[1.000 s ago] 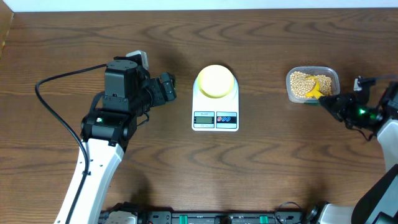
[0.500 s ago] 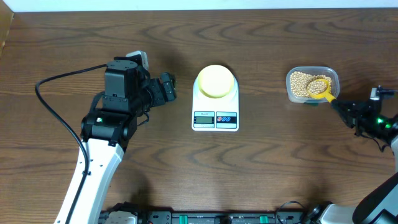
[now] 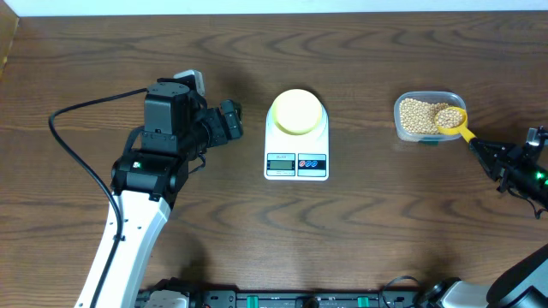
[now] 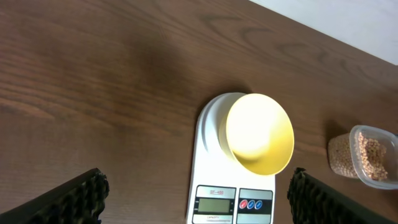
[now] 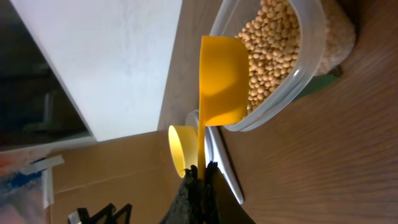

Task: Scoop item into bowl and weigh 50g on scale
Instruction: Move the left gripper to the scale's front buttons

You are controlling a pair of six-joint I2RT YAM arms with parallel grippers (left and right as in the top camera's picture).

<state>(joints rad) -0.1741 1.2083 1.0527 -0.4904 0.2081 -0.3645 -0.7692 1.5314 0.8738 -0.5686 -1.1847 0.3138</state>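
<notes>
Nothing is weighed yet: the pale-yellow round bowl (image 3: pixel 296 111) sits empty on the white digital scale (image 3: pixel 295 164) mid-worktop. The right hand (image 3: pixel 477 145) clamps a yellow plastic scoop (image 3: pixel 451 117) of small tan beans (image 3: pixel 414 115) over the clear plastic tub (image 3: pixel 401 130) near the right edge. The left hand (image 3: pixel 229 121) gapes, empty.

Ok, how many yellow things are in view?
2: the bowl on the scale, centre, and the scoop over the tub, far right.
</notes>
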